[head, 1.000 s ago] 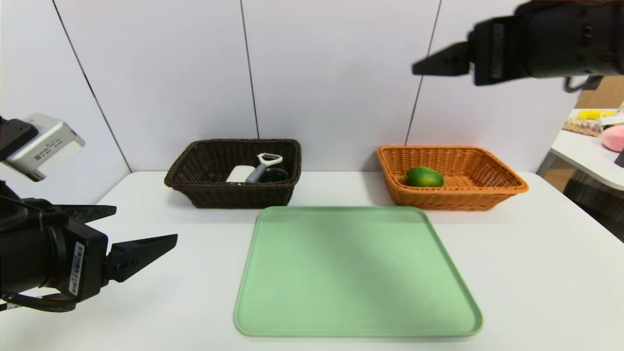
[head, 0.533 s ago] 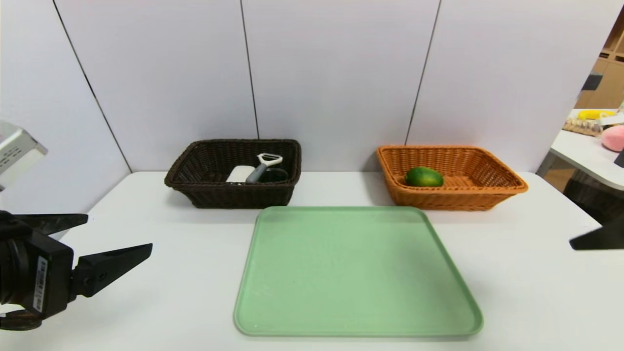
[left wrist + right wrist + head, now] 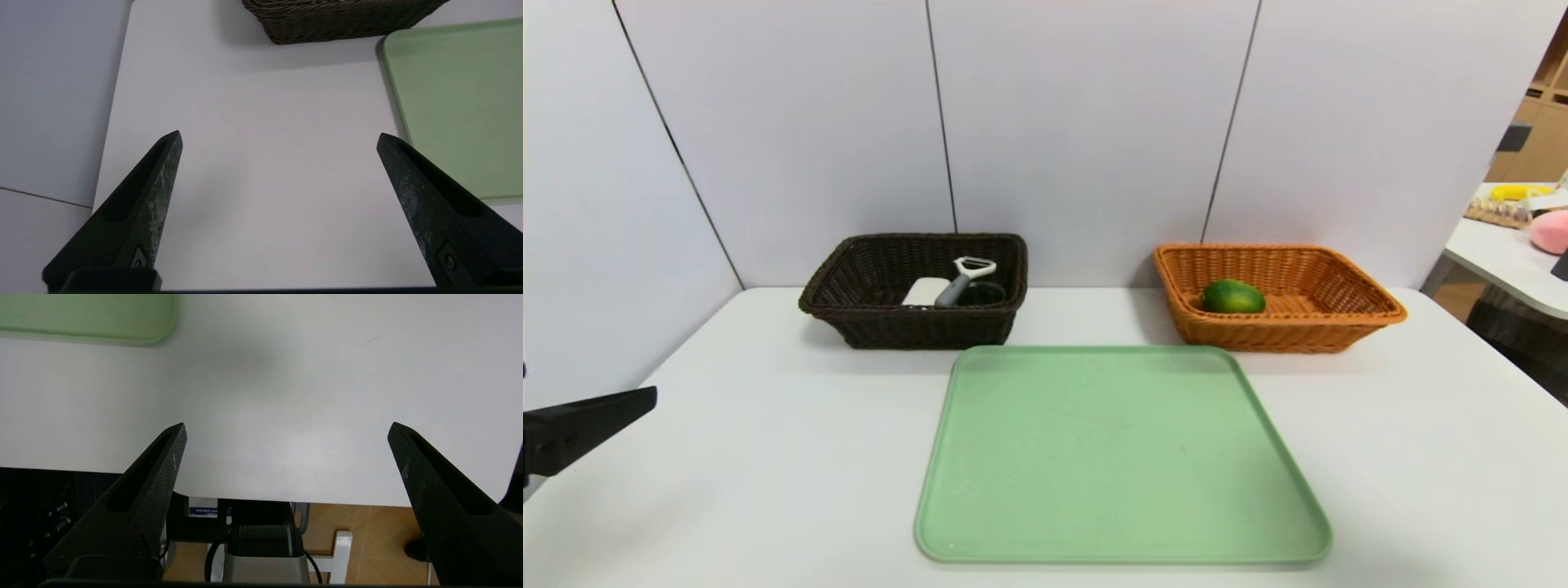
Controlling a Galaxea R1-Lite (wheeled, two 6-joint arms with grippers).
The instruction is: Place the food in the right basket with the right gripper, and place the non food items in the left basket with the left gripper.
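A green tray (image 3: 1123, 457) lies flat on the white tabletop (image 3: 768, 457) and serves here as the landmark. Behind the tray's far left corner stands the dark basket (image 3: 915, 322), just clear of the tray's edge. Inside it lie the white block (image 3: 925, 291), the peeler (image 3: 965, 278) with its white head propped up toward the basket's back wall, and a dark round cup (image 3: 982, 294) beside the peeler's handle; the three sit close together, and whether they touch is hard to tell. Behind the tray's far right corner stands the orange basket (image 3: 1307, 331), also just clear of the tray. The green fruit (image 3: 1233, 296) rests in it, toward the end nearer the dark basket. The left pincer (image 3: 278, 139) hangs above bare tabletop to the left of the tray, its two black fingers (image 3: 155, 179) spread wide apart with nothing between them; in the head view only one fingertip shows at the left border. The right pincer (image 3: 286, 428) is out of the head view; its own camera shows it over the tabletop's near edge, off the tray's near right corner, fingers (image 3: 429, 477) likewise wide apart and holding nothing.
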